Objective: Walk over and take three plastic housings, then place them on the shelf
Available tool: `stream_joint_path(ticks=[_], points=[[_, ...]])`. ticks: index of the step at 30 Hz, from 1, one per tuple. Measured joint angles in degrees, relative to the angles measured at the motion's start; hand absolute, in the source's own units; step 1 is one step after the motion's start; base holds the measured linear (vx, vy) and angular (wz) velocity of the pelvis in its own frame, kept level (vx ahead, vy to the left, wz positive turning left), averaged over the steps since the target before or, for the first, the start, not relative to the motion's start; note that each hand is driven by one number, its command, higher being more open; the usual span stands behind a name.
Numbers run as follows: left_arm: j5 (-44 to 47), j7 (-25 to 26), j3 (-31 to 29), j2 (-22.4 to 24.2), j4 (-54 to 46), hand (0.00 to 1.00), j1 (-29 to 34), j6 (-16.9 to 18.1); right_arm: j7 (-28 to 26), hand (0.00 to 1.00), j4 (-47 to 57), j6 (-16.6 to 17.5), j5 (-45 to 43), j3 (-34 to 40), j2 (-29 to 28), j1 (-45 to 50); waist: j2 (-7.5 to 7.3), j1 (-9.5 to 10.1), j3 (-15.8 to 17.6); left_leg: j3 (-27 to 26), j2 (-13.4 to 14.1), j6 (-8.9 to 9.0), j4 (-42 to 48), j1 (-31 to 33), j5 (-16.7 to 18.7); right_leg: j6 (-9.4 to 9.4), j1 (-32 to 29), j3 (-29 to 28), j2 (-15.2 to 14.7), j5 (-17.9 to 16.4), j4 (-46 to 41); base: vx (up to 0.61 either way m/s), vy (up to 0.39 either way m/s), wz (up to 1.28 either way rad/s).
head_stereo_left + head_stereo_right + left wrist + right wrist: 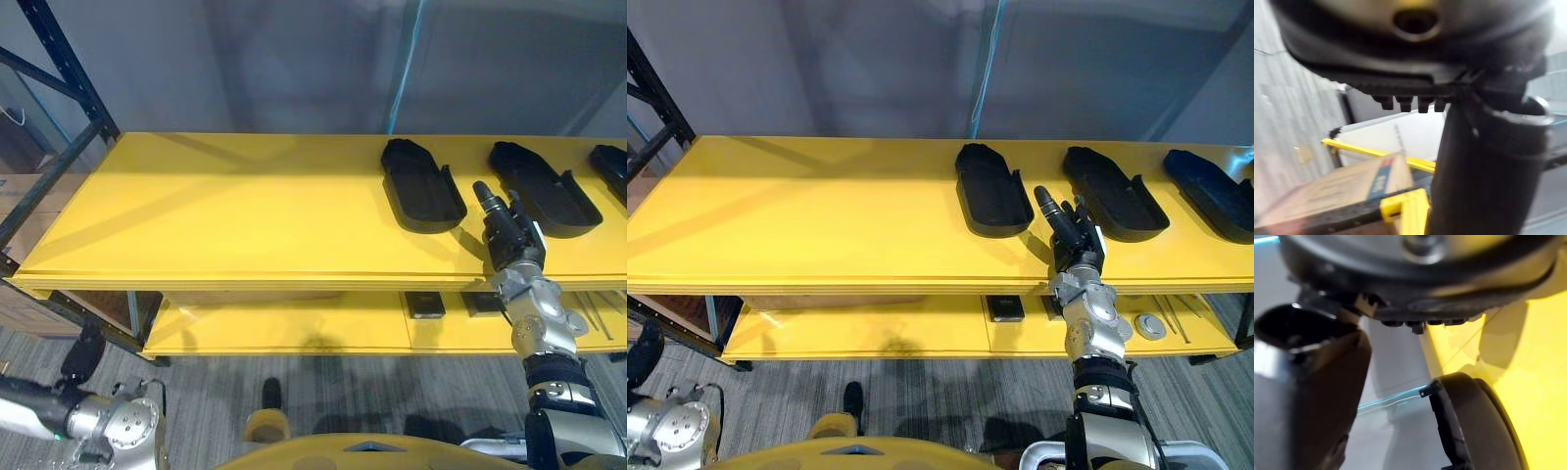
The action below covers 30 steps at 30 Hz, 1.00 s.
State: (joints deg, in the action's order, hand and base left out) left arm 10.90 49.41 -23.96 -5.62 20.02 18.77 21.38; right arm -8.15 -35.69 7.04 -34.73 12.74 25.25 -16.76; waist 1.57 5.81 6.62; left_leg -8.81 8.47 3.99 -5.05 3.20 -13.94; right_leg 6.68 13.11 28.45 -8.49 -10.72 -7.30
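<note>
plainly, in the left eye view three black plastic housings lie hollow side up on the yellow top shelf: the left housing, the middle housing and the right housing at the picture's edge, each apart from the next; the right hand is raised at the shelf's front edge between the left and middle ones, fingers straight, holding nothing; the left hand hangs low by the rack's corner, and i cannot tell how its fingers stand.

in the right eye view a lower shelf carries a dark square pad and a round disc, well below the work; nothing lies between the hand and either housing.

in the left wrist view a cardboard box sits past the hand, out of the way.

in the right wrist view the rounded end of one of the housings rests on the yellow board, close but not grasped; these look like thin moulded shells, probably light, stiff and rather smooth; a pinch over a raised side wall, thumb inside the hollow, seems the surest hold; a push could slide one along the shelf.
</note>
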Motion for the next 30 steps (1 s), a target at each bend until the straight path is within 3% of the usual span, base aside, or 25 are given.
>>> stream_joint_path(ticks=[3,6,11,15,22,30], points=[[15.8,-15.0,-0.6,0.0,9.5,1.0,1.4,-0.6,-3.0,1.0,-0.7,0.0,0.0,-0.4,2.3,0.0,0.26,-0.05,0.3,0.0,-0.7,0.19,0.0,-0.2,0.5,0.37,-0.1,0.2,-0.9,-0.7,-0.9,0.0,0.0,0.0],[24.4,-27.1,0.0,0.1,16.4,1.0,2.9,-3.5,-6.0,1.0,-0.8,0.0,0.1,-1.6,4.4,-0.2,0.92,-0.14,1.0,-0.3,-1.4,0.35,0.0,-0.7,1.1,0.91,-0.2,0.1,-2.1,-1.5,-2.1,0.0,0.0,0.0],[31.5,-41.3,0.0,0.1,24.2,1.0,4.4,-10.4,-11.0,1.0,-0.8,0.1,0.0,-2.2,4.5,-2.5,2.51,-1.47,1.7,-1.8,-2.2,0.3,0.1,-1.1,1.8,1.64,-1.4,-0.9,-3.6,-2.5,-3.9,0.02,-0.016,-0.12],[34.3,-50.4,0.8,0.5,28.1,1.0,4.1,-14.9,-14.0,1.0,-0.6,0.6,-0.6,-3.9,4.5,-2.7,2.55,-1.58,1.7,-3.4,-2.5,0.26,0.2,-2.5,1.8,2.16,-1.4,-2.0,-4.6,-3.2,-4.8,0.06,-0.049,-0.17],[36.4,-54.8,2.4,1.5,31.3,1.0,3.4,-16.8,-14.9,1.0,-0.5,0.9,-2.0,-5.0,3.8,-3.4,2.72,-2.46,1.8,-3.6,-2.5,0.3,0.2,-2.8,1.8,2.2,-1.1,-2.0,-4.7,-3.3,-5.1,0.02,-0.053,-0.02],[35.7,-55.2,5.1,2.2,32.0,1.0,3.3,-18.0,-15.7,1.0,-0.4,-0.2,-2.3,-5.5,2.5,-4.3,3.22,-2.47,2.3,-3.5,-2.5,0.17,0.1,-2.8,1.6,2.21,-1.5,-2.0,-4.9,-3.3,-5.6,-0.04,-0.006,0.0]])
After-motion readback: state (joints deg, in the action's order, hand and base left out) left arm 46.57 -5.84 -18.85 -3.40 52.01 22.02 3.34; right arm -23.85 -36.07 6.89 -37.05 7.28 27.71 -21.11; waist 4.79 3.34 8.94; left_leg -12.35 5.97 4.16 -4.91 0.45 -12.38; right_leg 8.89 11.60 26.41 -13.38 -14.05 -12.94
